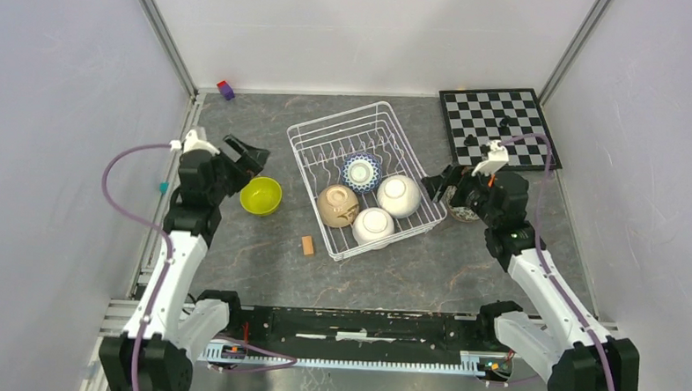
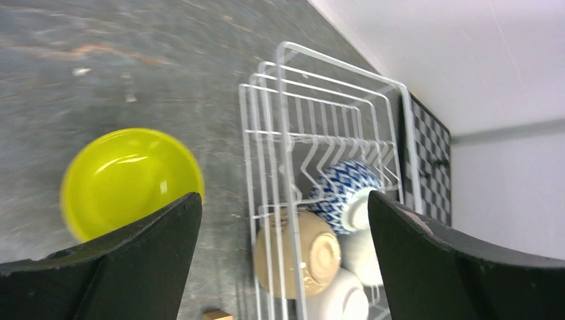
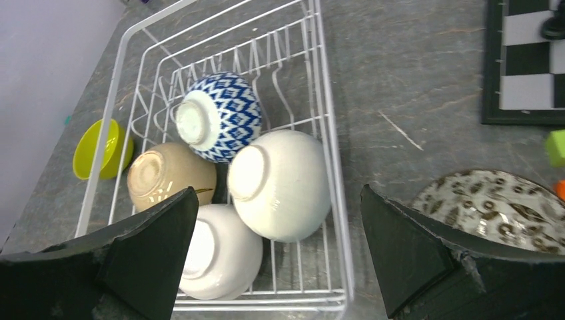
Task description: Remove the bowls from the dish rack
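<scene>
The white wire dish rack (image 1: 335,116) stands mid-table and holds a blue-and-white bowl (image 1: 360,171), a tan bowl (image 1: 338,206) and two white bowls (image 1: 398,196) (image 1: 374,226), all on their sides or upside down. The lime-yellow bowl (image 1: 260,195) sits upright on the table left of the rack. The brown-speckled bowl (image 3: 500,207) sits on the table right of the rack, partly under my right arm. My left gripper (image 1: 254,162) is open and empty above the lime bowl (image 2: 126,180). My right gripper (image 1: 440,189) is open and empty at the rack's right rim (image 3: 326,100).
A black-and-white chessboard (image 1: 495,123) with a few pieces lies at the back right. A small tan block (image 1: 307,245) lies by the rack's near left corner. A purple-and-red block (image 1: 226,89) sits at the back left. A green block (image 3: 556,147) lies near the speckled bowl.
</scene>
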Controlling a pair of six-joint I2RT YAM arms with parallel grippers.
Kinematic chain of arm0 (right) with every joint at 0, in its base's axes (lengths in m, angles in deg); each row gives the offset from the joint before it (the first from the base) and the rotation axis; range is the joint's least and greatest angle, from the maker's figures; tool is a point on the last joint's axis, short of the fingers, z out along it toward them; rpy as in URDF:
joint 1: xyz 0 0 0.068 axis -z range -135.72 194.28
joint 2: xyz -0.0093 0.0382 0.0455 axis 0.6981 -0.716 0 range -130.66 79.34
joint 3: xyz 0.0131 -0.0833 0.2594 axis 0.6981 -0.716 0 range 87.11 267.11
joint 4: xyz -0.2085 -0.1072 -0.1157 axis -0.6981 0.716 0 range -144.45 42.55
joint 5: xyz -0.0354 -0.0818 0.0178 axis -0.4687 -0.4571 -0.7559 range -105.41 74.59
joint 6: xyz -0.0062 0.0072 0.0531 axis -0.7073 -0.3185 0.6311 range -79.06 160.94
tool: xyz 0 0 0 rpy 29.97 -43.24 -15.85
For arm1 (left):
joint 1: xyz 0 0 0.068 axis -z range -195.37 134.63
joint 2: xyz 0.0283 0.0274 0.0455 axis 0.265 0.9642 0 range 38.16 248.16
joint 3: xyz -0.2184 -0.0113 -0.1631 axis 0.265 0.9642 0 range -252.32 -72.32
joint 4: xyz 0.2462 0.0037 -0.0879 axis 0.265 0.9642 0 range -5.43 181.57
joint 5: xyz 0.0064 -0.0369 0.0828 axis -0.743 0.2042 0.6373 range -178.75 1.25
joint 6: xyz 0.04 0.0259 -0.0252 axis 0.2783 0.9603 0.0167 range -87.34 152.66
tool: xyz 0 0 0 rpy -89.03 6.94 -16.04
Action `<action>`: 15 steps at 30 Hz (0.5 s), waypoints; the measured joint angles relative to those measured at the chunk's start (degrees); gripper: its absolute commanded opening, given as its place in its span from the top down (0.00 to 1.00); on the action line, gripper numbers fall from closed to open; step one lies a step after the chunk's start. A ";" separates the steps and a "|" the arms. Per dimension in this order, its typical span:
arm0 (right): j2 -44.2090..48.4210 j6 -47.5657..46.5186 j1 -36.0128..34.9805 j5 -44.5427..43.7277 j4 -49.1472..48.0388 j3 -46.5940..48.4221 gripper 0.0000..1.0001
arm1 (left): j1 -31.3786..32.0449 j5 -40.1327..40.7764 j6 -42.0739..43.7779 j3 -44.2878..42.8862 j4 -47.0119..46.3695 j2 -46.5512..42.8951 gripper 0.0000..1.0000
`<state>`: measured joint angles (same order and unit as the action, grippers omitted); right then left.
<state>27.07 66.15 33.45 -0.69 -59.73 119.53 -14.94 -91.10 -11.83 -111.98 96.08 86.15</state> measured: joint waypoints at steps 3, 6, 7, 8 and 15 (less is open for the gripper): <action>-2.34 -0.09 -3.58 -0.55 -0.50 1.79 0.04 | 0.02 -8.96 2.03 -5.79 -0.04 7.37 0.09; -4.17 -0.63 -7.56 -1.60 -1.60 2.51 0.07 | 1.31 -17.46 3.87 -12.02 -0.13 14.82 0.09; -4.76 -0.79 -8.50 -1.81 -1.77 2.64 0.08 | 2.36 -18.75 4.31 -13.40 -0.15 16.50 0.09; -5.46 -0.94 -9.49 -2.01 -1.99 2.84 0.08 | 4.33 -19.39 5.18 -15.23 0.33 18.56 0.08; -15.52 -2.62 -17.29 -4.59 -3.80 8.22 0.14 | 19.12 -19.21 11.21 -29.09 2.91 32.28 0.09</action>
<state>11.55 63.53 16.16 -5.28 -63.53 127.75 4.18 -110.32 -0.62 -141.08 98.99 118.43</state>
